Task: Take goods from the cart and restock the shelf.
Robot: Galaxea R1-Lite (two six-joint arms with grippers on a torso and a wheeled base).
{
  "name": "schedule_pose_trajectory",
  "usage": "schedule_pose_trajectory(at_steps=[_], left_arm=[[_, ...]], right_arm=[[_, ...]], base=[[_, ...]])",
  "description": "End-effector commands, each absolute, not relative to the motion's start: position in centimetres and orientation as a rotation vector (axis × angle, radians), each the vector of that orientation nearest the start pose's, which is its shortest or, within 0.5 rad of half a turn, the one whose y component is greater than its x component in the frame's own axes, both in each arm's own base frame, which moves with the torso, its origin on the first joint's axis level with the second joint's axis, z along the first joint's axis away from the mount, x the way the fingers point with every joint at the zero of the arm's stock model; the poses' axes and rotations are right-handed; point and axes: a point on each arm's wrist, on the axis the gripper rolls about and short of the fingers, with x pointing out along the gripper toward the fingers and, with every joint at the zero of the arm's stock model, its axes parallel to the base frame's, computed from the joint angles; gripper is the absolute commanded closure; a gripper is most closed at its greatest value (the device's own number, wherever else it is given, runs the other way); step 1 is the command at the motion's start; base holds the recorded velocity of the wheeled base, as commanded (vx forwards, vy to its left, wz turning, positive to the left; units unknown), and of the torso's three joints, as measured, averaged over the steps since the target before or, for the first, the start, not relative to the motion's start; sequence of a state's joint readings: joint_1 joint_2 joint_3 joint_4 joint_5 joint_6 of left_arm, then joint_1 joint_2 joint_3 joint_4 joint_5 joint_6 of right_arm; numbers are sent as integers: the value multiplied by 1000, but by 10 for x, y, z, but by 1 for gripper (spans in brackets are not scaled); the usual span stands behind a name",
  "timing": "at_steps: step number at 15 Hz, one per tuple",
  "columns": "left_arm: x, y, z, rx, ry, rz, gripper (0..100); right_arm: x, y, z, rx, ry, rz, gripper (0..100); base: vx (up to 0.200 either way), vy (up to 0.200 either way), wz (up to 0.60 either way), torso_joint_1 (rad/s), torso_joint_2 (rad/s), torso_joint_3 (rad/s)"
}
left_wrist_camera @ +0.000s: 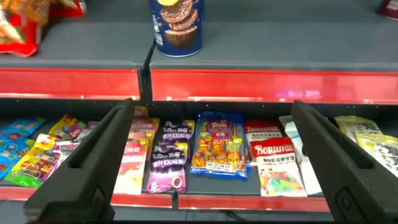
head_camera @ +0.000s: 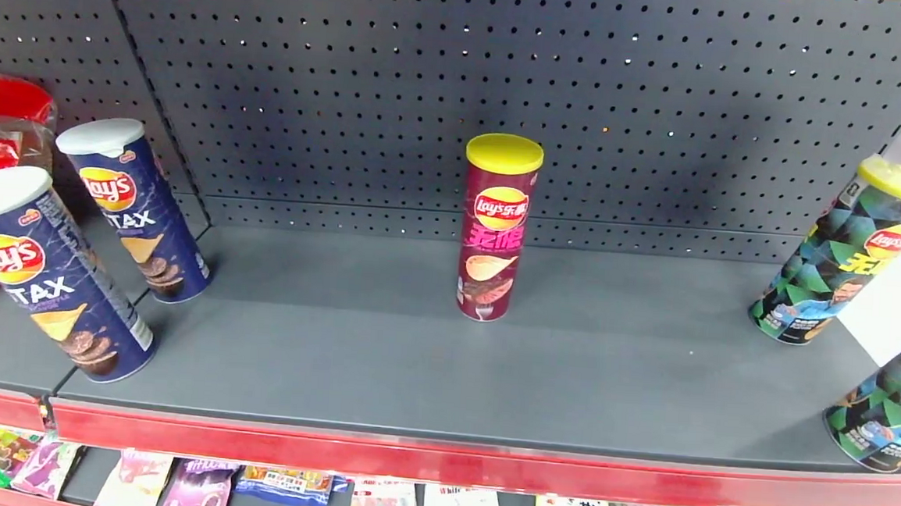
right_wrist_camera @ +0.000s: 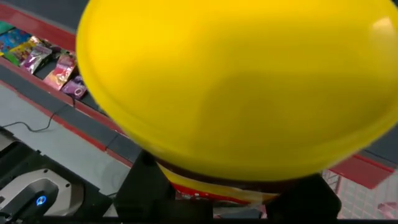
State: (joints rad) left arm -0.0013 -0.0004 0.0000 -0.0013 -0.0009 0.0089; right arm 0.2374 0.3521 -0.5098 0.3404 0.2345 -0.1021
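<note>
Head view: a maroon chip can (head_camera: 496,232) with a yellow lid stands alone at the middle of the grey shelf (head_camera: 349,372). Two blue cans (head_camera: 136,206) are to its left and teal-patterned cans (head_camera: 841,261) are at the right end.

Right wrist view: the right gripper (right_wrist_camera: 224,196) appears to clamp a yellow-lidded can (right_wrist_camera: 236,81) just below its lid, with dark fingers either side of the body, though the lid hides most of the grasp. The can hangs out in front of the shelving, over the floor. The left gripper (left_wrist_camera: 212,109) has its fingers spread wide and holds nothing, facing candy bags (left_wrist_camera: 217,146) on the lower tier.

To stock it well, the can should clear the red front lip (head_camera: 438,459) and stay upright. It should settle flat on the bare stretch beside the maroon can, without nudging it, before the fingers let go.
</note>
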Motion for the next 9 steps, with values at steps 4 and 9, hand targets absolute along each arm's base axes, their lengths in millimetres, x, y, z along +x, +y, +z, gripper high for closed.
schedule_pose_trajectory(at_steps=[4,9], left_arm=[[-23,0,76,6,-2,-5,0],[-20,-1,84,64,21,-97,0]], right_arm=[[-11,5,192,-122,200,576,100],[8,11,198,-156,249,691,100]], base=[[0,0,0,0,0,0],[0,0,0,0,0,0]])
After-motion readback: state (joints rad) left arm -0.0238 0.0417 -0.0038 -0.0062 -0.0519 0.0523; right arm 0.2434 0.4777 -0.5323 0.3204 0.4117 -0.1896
